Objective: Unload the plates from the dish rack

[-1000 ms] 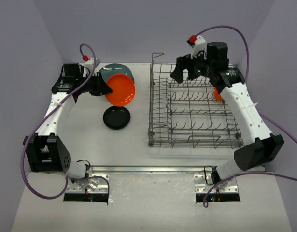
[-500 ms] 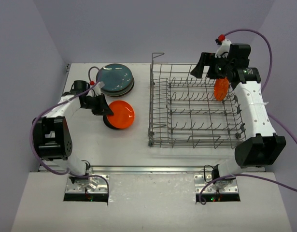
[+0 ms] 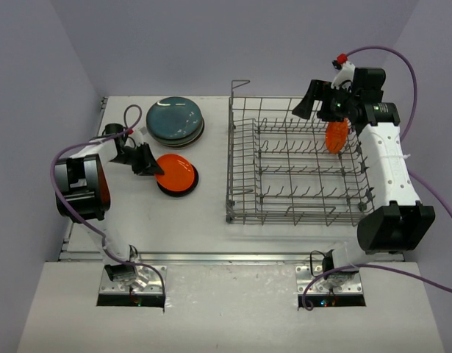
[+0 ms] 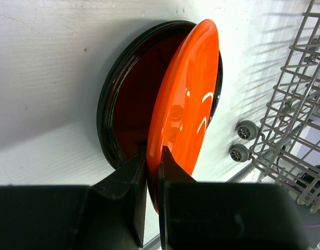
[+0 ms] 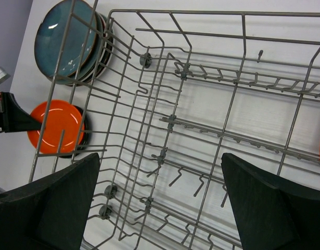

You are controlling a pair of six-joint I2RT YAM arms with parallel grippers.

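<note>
The white table (image 3: 203, 220) carries everything. On its right half sits the dish rack (image 3: 299, 170), a grey wire basket with rows of upright tines and a raised wire loop (image 3: 240, 84) at its far left corner. It holds one orange-red plate, the racked orange plate (image 3: 335, 136), which stands on edge among the tines by the far right side (in the right wrist view only a sliver of it shows at the frame edge).

To the left of the rack, at the far side of the table, is the stack of plates (image 3: 174, 121). Its top plate is teal with darker rims under it, and how many lie below cannot be told. Just nearer than the stack lies the black plate (image 3: 178, 187), flat on the table.

The held orange plate (image 4: 186, 99) leans into the black plate, its right edge down inside it and its left edge raised. The left gripper (image 4: 152, 172) has its fingers pressed together on that raised rim, one on each face.

The right gripper (image 3: 319, 107) hangs over the rack's far right corner with its fingers (image 5: 50, 203) spread wide and nothing between them.
</note>
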